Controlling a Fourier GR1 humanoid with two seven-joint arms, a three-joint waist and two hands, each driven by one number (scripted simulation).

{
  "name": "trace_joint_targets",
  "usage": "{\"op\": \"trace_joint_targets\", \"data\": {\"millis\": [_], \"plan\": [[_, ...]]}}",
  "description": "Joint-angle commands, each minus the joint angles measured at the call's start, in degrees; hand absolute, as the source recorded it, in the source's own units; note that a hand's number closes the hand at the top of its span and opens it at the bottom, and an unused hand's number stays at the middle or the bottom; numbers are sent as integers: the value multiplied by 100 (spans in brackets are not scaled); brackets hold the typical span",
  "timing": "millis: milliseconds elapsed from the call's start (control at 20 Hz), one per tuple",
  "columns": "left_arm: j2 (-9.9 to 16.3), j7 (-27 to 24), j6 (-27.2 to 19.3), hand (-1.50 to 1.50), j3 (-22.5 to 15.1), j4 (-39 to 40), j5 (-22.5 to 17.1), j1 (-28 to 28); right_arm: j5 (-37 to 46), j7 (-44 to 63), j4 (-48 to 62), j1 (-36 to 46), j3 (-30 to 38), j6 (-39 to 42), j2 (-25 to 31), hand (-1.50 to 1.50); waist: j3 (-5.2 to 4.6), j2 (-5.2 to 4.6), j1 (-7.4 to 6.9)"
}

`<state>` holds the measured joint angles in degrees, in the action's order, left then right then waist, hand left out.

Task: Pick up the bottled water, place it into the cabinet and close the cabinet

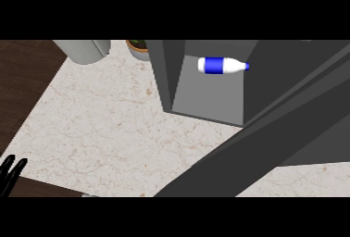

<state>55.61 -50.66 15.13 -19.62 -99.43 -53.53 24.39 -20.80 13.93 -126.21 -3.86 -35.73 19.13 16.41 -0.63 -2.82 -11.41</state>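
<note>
The bottled water point(222, 65), white with a blue label and blue cap, lies on its side inside the dark grey cabinet point(205, 99), cap pointing right. The cabinet door point(273, 139) stands open, running as a wide grey slab from the upper right down to the lower middle of the view. My left hand point(11, 173) shows only as black fingers pointing up at the lower left edge, resting open, far from the bottle. My right hand is nowhere in the view.
A pale marble counter point(109, 129) spreads left of the cabinet. At the back stand a grey metal canister point(85, 50) and a potted plant point(138, 47). Dark wood floor point(17, 74) lies beyond the counter's left edge.
</note>
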Motion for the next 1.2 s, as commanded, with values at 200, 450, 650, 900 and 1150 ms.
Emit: {"op": "trace_joint_targets", "data": {"millis": [200,450,650,900,1150], "plan": [[38,-115,232,-150,179,135,-122,140,-107,615,1758,1771,1311,-1095,-1080,150,18,119,196],[55,-54,389,-150,246,153,-274,256,312,675,3262,3292,2082,-1748,-1528,150,38,149,364],[150,-42,534,-150,394,161,-360,437,544,509,4743,4445,2418,-1842,-1627,150,53,163,420],[-45,-60,541,-150,323,125,-174,404,535,49,5735,5030,2883,-1661,-1499,150,57,155,551],[-37,96,433,-150,417,-133,-249,372,688,-309,6214,5124,2817,-1646,-1638,150,64,155,565]]}}
